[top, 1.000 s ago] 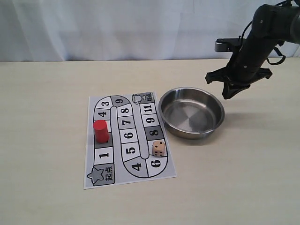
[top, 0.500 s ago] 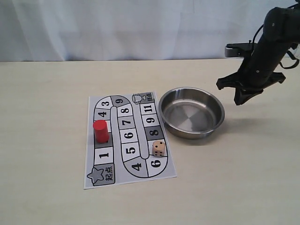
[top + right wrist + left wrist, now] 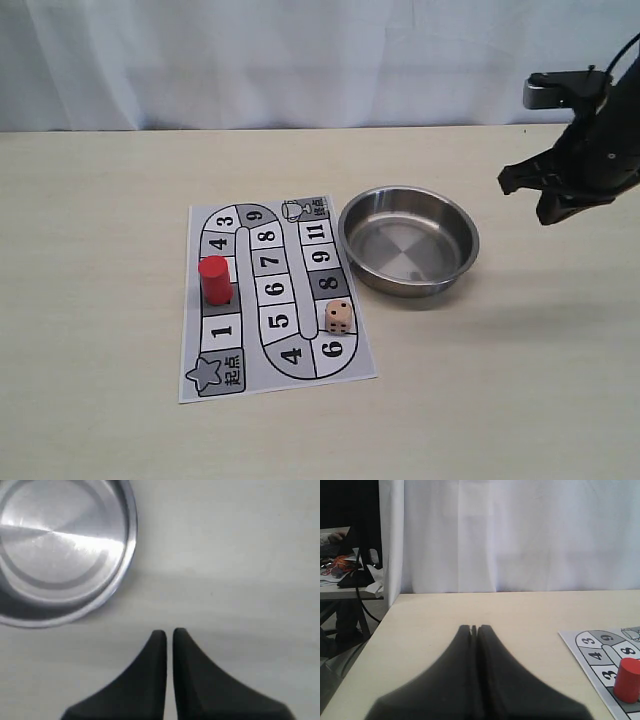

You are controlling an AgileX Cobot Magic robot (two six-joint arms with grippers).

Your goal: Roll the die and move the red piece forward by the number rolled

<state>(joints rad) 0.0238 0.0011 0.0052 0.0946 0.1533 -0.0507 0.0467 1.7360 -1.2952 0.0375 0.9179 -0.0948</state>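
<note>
Counted: one die [image 3: 339, 317], lying on board [image 3: 283, 380] beside square 6, well apart from right claw [image 3: 170, 632], one steel bowl [image 3: 408, 240] between. One red piece [image 3: 214, 279] upright above square 1. Right claw nearly together, empty; left claw [image 3: 474, 628] pressed together, empty.

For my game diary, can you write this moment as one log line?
die: on board | red piece: on board | bowl: empty | left gripper: shut | right gripper: shut, beside bowl
</note>
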